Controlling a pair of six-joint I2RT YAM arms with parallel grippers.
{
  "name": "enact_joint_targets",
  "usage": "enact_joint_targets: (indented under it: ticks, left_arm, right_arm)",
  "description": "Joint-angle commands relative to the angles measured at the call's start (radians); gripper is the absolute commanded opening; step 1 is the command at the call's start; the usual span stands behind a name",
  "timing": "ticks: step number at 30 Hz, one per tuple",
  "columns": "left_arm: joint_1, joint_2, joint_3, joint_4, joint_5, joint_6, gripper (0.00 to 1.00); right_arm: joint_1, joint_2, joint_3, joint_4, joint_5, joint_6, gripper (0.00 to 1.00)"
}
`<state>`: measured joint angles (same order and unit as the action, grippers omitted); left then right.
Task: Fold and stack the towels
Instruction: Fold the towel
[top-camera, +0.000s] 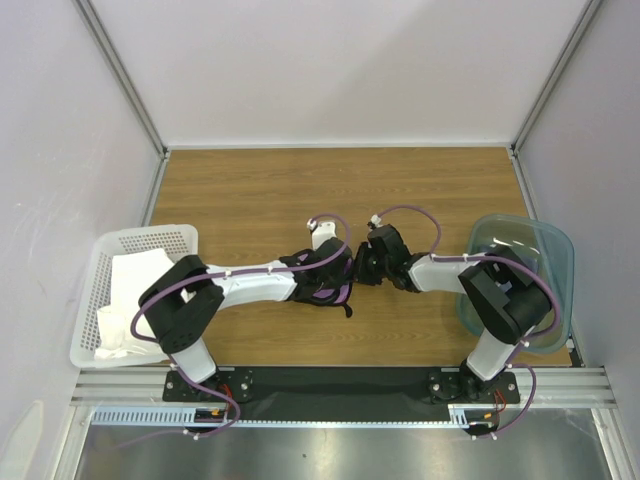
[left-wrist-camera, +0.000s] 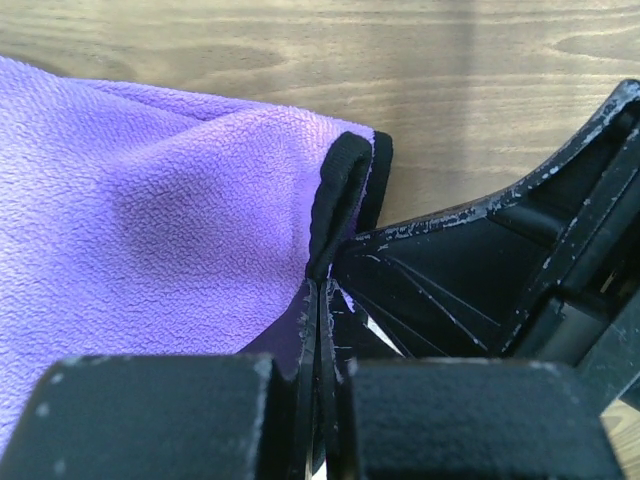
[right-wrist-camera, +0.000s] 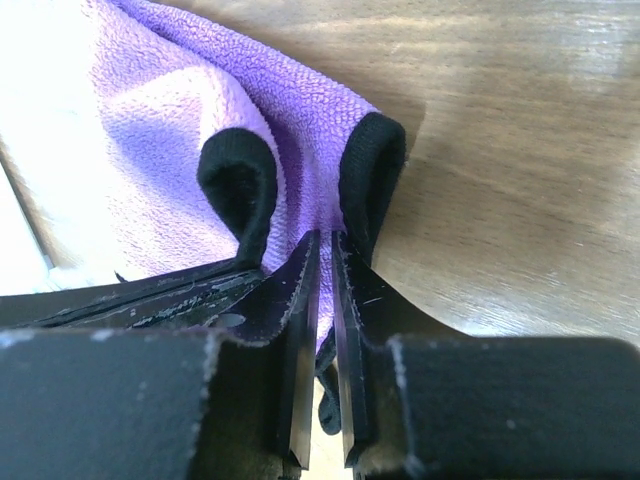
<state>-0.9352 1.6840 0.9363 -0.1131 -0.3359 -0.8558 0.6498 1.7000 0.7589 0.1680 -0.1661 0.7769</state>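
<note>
purple towel mostly hidden under left claw, white towel partly behind left arm

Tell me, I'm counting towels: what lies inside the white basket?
A crumpled white towel lies there. The left arm covers part of the basket; anything beneath the towel is hidden.

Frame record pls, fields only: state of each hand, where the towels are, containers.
left hand: shut on a black-hemmed corner of the purple towel
right hand: shut on the purple towel at another stretch of hem
hands: close together over the middle of the wooden table
purple towel: bunched beneath the two hands
white towel: crumpled in the white basket, left table edge
teal bin: right table edge, partly under the right arm
navy towel: not visible in any view
</note>
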Motion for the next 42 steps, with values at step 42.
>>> enact_joint_targets:
  ticks: [42]
  left_arm:
    - [-0.010, 0.048, 0.067, 0.084, 0.018, -0.012, 0.00]
  right_arm:
    - [-0.001, -0.088, -0.047, -0.062, 0.037, -0.030, 0.15]
